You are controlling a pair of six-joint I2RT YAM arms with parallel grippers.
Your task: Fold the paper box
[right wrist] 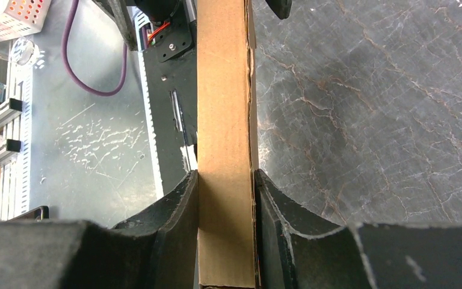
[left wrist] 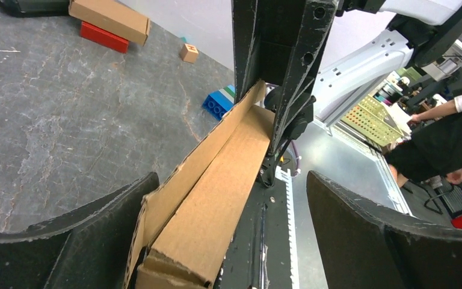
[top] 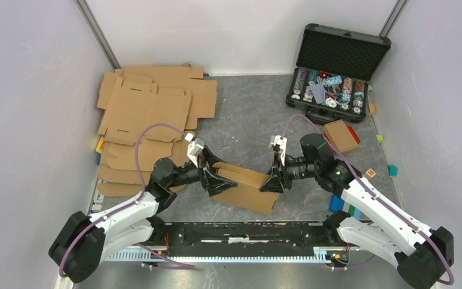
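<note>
R pincer (right wrist: pixel 225 180) clamps paper box (right wrist: pixel 222 102); L pincer (left wrist: pixel 231 180) wide, box end between.

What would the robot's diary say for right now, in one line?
paper box: partly folded | left gripper: open, astride one end | right gripper: shut on other end

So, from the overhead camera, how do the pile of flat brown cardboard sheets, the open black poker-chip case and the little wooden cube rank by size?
Largest: pile of flat brown cardboard sheets.
Then: open black poker-chip case.
Smallest: little wooden cube.
</note>
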